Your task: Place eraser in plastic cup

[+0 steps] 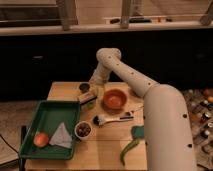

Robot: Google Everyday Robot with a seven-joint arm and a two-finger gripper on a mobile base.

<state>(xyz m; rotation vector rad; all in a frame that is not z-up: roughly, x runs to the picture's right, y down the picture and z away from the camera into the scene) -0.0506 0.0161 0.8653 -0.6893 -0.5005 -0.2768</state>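
Note:
My gripper hangs at the end of the white arm over the back left of the wooden table. Right under it lies the eraser, a small pale block with a dark lower band; I cannot tell whether it is held. A small yellowish plastic cup stands just below and touching the eraser in the view. A second small dark cup stands just left of the gripper.
An orange bowl sits right of the gripper. A pale-handled brush lies mid-table, with a small bowl of dark bits beside it. A green tray holds an orange fruit and a white cloth. A green pepper lies at the front.

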